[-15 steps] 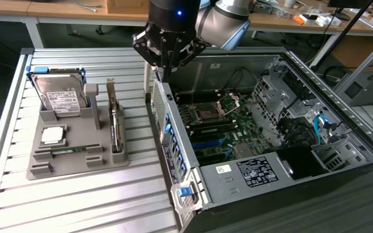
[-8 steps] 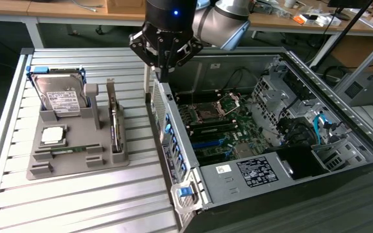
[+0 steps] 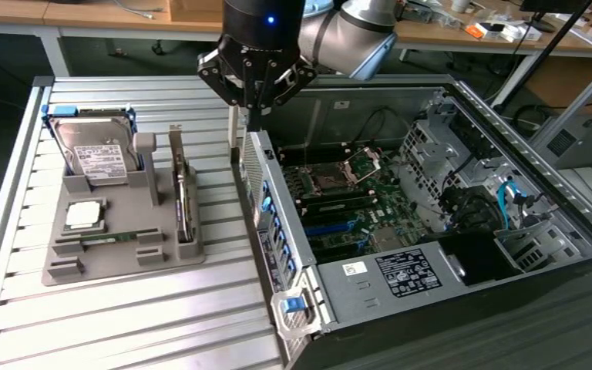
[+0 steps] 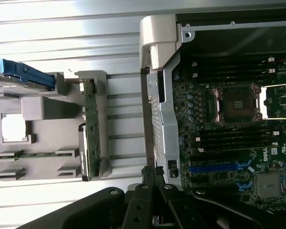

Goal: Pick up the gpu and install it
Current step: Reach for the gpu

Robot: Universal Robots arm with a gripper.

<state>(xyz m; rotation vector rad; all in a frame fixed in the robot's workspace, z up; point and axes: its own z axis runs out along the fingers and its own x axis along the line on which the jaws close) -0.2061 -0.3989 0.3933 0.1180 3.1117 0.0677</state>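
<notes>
The hand (image 4: 154, 171), fingers pressed together, hangs at the side wall of the open computer case (image 4: 164, 119), near the gpu (image 4: 91, 125) standing on edge in a grey holder (image 4: 47, 129) on the tabletop (image 4: 62, 38).

The gpu (image 3: 181, 193) (image 4: 90, 109), a thin green circuit card with a silver bracket, stands on edge in the grey plastic holder (image 3: 121, 266) (image 4: 47, 129).

The gpu (image 3: 179, 193) (standing edge-on) hides its faces.

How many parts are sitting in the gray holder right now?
4: hard drive at the far end, CPU just nearer, memory stick nearer still, gpu on edge on the side toward the case. Smaller ones could be hidden.
</notes>
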